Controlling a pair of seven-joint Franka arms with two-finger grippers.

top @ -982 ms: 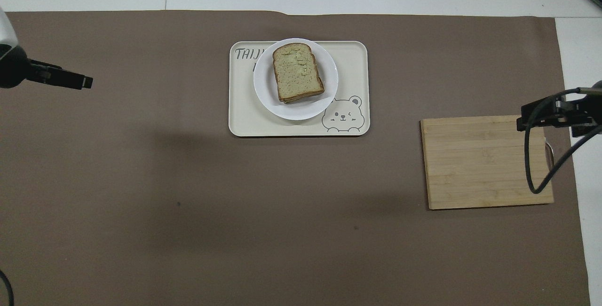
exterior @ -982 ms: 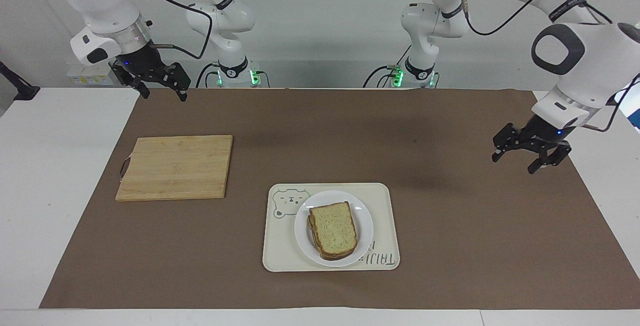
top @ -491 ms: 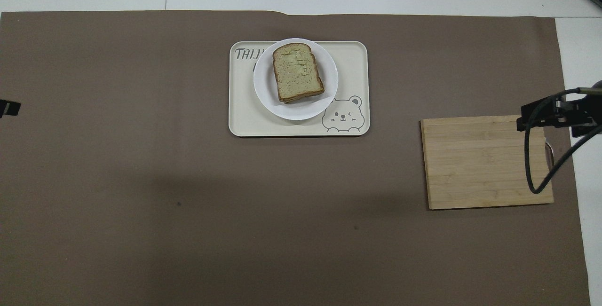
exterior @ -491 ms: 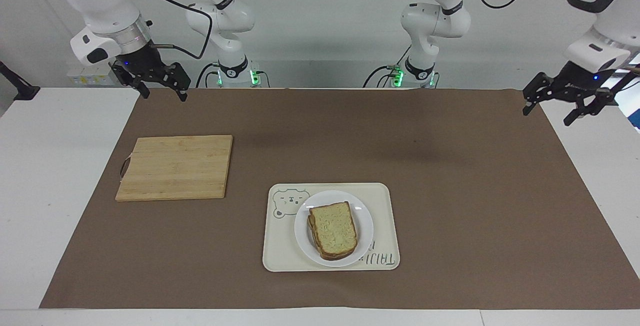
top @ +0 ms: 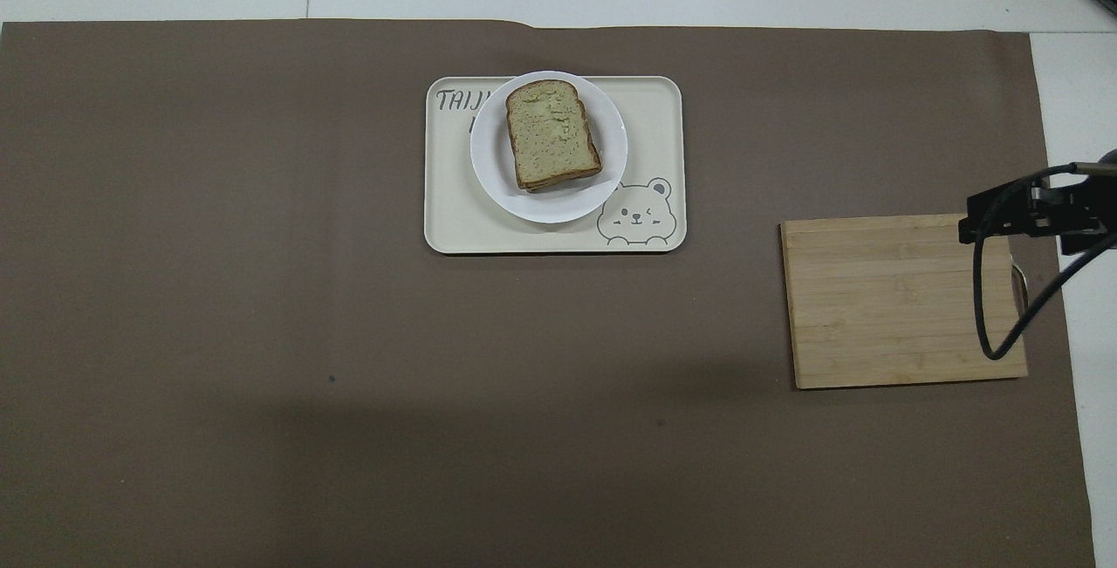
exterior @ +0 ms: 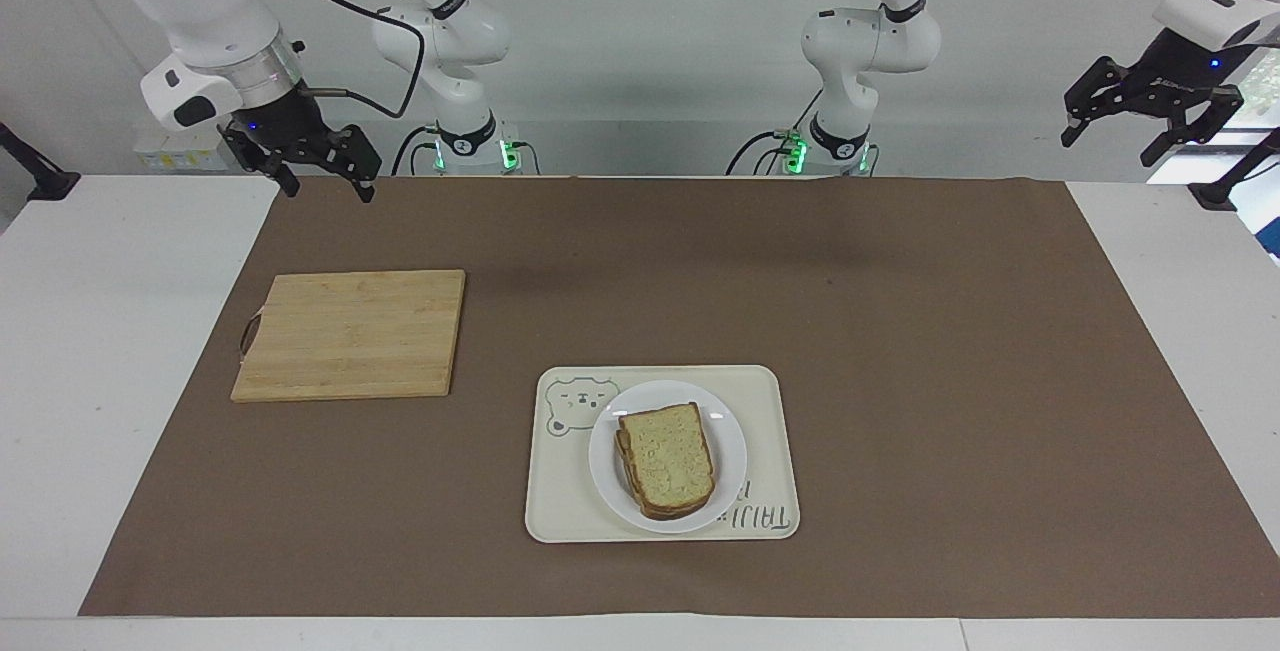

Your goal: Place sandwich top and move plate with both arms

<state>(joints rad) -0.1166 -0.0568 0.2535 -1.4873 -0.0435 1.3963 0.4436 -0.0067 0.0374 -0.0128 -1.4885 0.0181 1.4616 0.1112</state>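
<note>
At the upper left of the facing view our right gripper (exterior: 322, 171) hangs with its fingers spread and empty, above the brown mat's corner, higher in frame than the cutting board (exterior: 350, 333). In the lower centre the sandwich top (exterior: 667, 458) already lies on the stack, on the plate (exterior: 610, 476), which sits on the bear tray (exterior: 560, 521). The slice's long axis runs nearly up-down in frame, slightly tilted; in the overhead view its rounded end (top: 541, 86) points to the top of the frame. At the upper right our left gripper (exterior: 1148, 126) is raised off the mat's corner, parted and empty. We judge the task nearly done: we should park both arms clear of the plate without brushing anything
</note>
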